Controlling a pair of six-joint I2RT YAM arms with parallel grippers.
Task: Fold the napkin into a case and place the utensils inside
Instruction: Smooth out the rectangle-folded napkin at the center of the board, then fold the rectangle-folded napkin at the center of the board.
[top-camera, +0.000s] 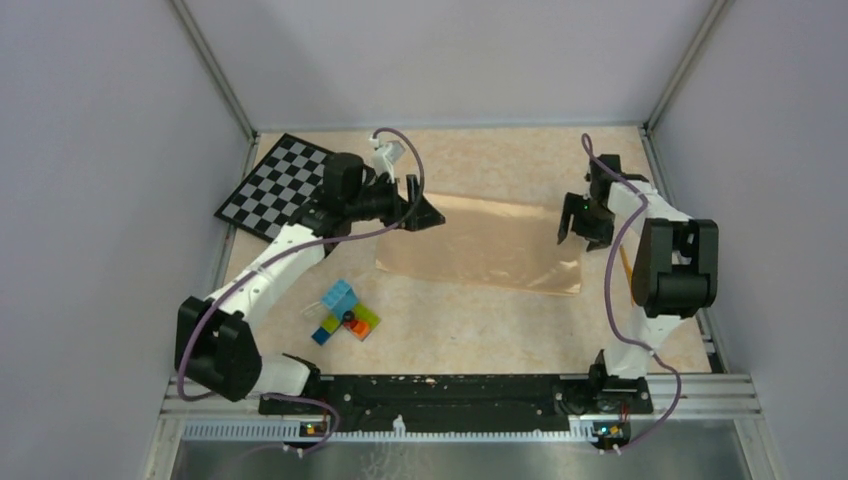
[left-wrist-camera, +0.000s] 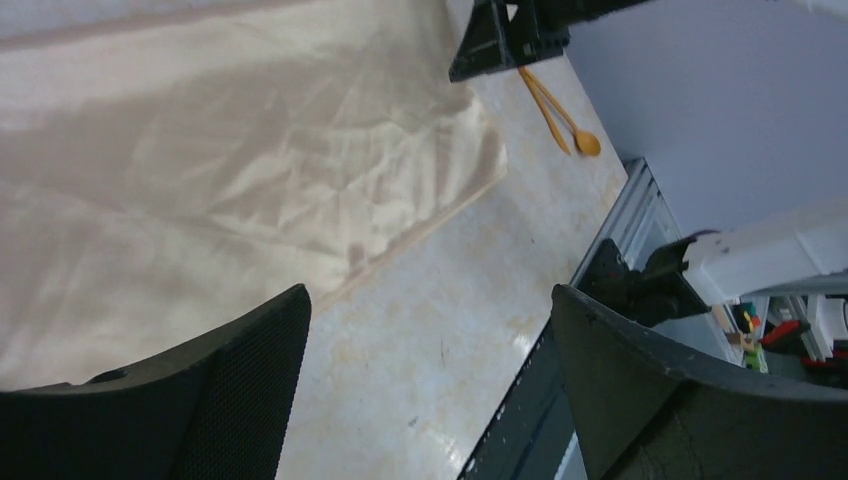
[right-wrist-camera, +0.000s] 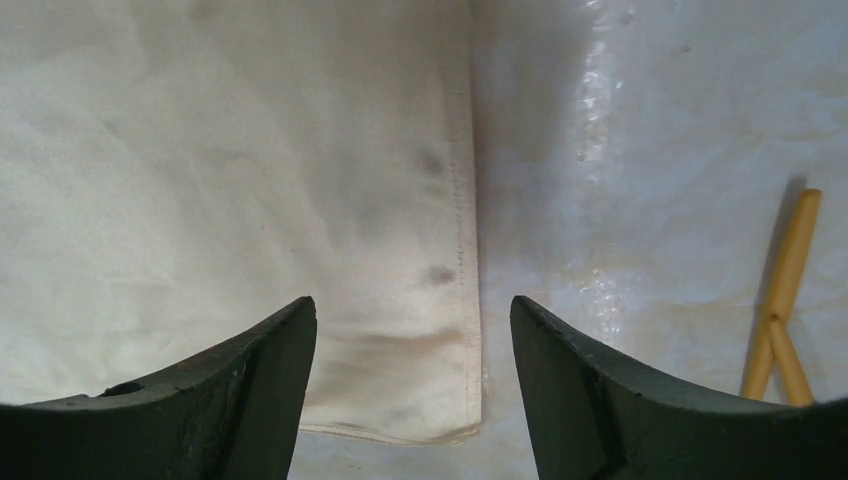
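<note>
The napkin (top-camera: 480, 245) is a soft peach cloth with a light sheen, fine creases and a stitched hem. It lies flat as a wide rectangle in the middle of the mottled beige table (top-camera: 480, 330). The utensils (left-wrist-camera: 562, 118), two slim orange-yellow pieces, one with a small round bowl, lie on the bare table just right of the cloth, outside it. The left gripper (top-camera: 428, 215) is high above the left part of the cloth, fingers wide, holding nothing. The right gripper (right-wrist-camera: 412, 303) hangs over the right hem, fingers also wide and empty.
</note>
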